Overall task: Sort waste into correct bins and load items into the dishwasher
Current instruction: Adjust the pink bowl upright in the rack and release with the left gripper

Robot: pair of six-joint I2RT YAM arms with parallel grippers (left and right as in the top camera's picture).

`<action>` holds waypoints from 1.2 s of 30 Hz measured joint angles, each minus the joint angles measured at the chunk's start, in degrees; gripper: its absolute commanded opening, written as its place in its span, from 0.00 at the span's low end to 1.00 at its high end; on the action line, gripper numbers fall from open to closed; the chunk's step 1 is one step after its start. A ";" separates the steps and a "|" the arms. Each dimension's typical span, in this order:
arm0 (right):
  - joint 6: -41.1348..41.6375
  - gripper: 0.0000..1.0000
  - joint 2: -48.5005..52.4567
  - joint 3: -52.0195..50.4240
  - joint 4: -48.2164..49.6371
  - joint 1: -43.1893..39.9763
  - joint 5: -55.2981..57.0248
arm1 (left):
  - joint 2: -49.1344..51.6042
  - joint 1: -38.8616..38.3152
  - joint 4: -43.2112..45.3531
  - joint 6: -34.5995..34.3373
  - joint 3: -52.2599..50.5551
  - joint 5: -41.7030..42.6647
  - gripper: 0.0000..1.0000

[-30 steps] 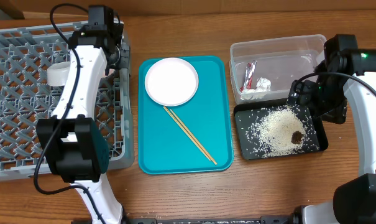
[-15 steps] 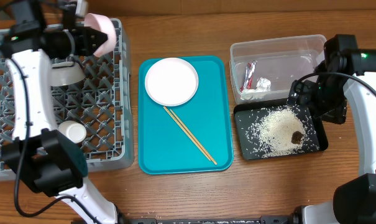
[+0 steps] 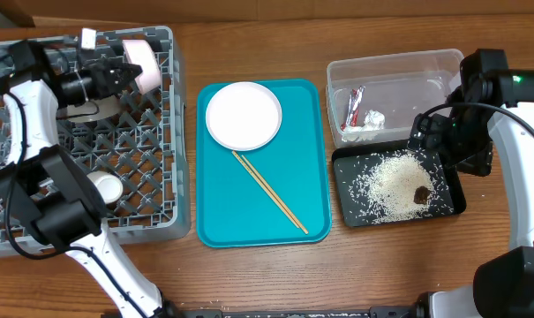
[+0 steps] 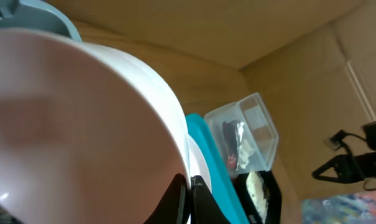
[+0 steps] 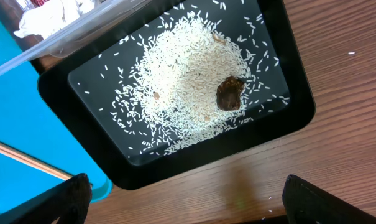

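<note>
Much rice [image 3: 392, 184] in blk tray [image 3: 445, 200]

No words, nos. or signs to read anywhere; the red-and-silver wrapper [image 3: 354, 105] in the clear tub [image 3: 399, 62] is too small & blurry.

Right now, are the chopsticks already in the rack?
No, the chopsticks lie on the teal tray just below the white plate, well clear of the grey rack.
</note>
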 measured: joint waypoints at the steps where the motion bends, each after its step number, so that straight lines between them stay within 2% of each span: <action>1: 0.00 1.00 0.00 0.00 0.00 0.00 0.02 | 0.11 0.61 -0.15 0.07 0.02 0.44 0.04; 5: 0.00 1.00 0.00 0.00 -0.02 0.00 0.02 | 0.70 3.10 -1.44 0.20 0.04 0.98 0.06; 6: -0.02 1.00 0.00 0.00 0.00 0.00 0.02 | 0.94 3.74 -1.88 0.22 0.04 1.31 0.13; 7: -0.02 1.00 0.00 0.00 0.00 0.00 0.02 | 1.14 4.42 -2.16 0.44 0.04 1.73 0.26; 9: 0.00 1.00 0.00 0.00 0.02 0.00 0.00 | 1.40 5.55 -2.69 0.39 0.04 1.70 0.40; 11: 0.00 1.00 0.00 0.00 0.00 0.00 0.00 | 1.62 6.64 -4.07 0.59 0.04 1.70 0.60; 16: -0.02 1.00 0.00 0.00 0.00 0.00 0.00 | 1.70 9.33 -8.44 0.66 0.04 3.72 0.70; 19: -0.04 1.00 0.00 0.00 0.00 0.00 0.04 | 1.68 10.45 -11.06 2.36 0.04 4.72 0.82; 22: -0.02 1.00 0.00 0.00 0.00 0.00 0.02 | 0.81 10.97 -12.85 4.20 0.00 4.81 1.00; 28: 0.00 1.00 0.00 0.00 -0.42 0.00 0.02 | -9.92 9.51 -15.04 4.76 -0.15 -3.76 1.00; 36: -0.02 1.00 0.00 0.00 -0.85 0.00 0.02 | -26.75 2.75 -19.69 -2.93 0.46 -20.55 1.00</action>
